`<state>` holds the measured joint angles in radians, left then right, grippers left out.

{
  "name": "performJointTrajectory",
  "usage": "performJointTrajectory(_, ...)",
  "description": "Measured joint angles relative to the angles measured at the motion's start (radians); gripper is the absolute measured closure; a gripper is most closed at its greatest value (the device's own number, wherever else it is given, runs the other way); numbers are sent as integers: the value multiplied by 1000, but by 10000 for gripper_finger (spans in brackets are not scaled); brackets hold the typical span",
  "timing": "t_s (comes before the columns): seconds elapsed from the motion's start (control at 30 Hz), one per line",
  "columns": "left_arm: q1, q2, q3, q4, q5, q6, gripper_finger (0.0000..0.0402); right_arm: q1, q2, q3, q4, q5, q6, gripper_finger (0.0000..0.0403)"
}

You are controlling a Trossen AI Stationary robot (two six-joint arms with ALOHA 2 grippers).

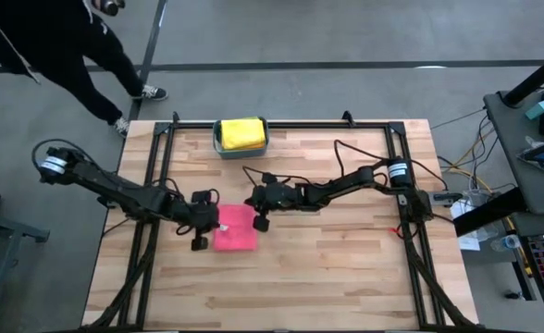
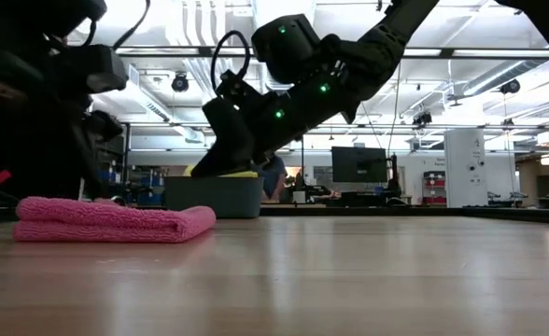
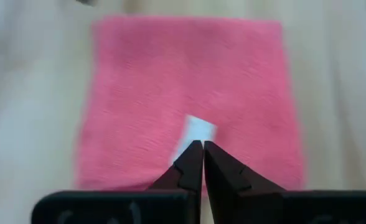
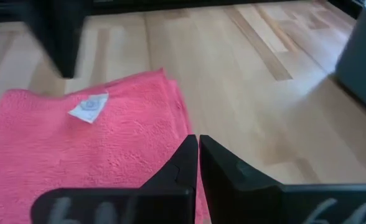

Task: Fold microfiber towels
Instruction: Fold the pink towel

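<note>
A pink towel (image 1: 237, 231) lies folded flat on the wooden table, its layers showing in the low view (image 2: 116, 220). A white label (image 3: 198, 129) lies on its top. My left gripper (image 3: 202, 145) is shut and hovers over the towel's left part (image 1: 217, 222), pointing down at a slant. My right gripper (image 4: 198, 140) is shut over the towel's far edge (image 4: 180, 106). In the low view it stands above the towel's right end (image 2: 205, 170), with a gap between them. A yellow towel (image 1: 241, 131) lies in the teal bin (image 1: 218, 146).
The bin stands at the table's far edge, behind the right gripper in the low view (image 2: 214, 198). Black frame rails (image 1: 161, 166) run along the table's left and right sides. A person (image 1: 64, 46) stands beyond the far left corner. Bare wood (image 1: 346, 268) lies near and right.
</note>
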<state>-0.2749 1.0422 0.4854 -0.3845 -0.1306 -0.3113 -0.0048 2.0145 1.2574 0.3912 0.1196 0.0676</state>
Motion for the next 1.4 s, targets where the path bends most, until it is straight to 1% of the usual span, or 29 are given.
performJointTrajectory(0.07,0,-2,-2,0,-69,3,401,0,0,-2,9,-38,-8,394)
performJointTrajectory(0.17,0,20,-8,12,-142,4,401,2,0,-3,11,-75,-34,394)
performJointTrajectory(0.23,1,48,-20,38,-169,4,401,3,0,-3,11,-75,-51,394)
performJointTrajectory(0.33,5,104,-46,142,-197,4,401,2,0,-4,11,-75,-65,394)
performJointTrajectory(0.43,8,160,-66,199,-222,4,401,2,0,-9,11,-75,-66,394)
performJointTrajectory(0.6,12,224,-64,202,-232,4,401,2,0,-14,11,-75,-68,394)
performJointTrajectory(0.73,13,242,-61,205,-234,3,401,2,0,-15,11,-75,-68,394)
performJointTrajectory(1.33,14,205,-60,203,-234,3,401,2,0,-17,11,-74,-69,394)
performJointTrajectory(1.4,14,199,-51,178,-218,2,401,2,0,-17,11,-74,-69,394)
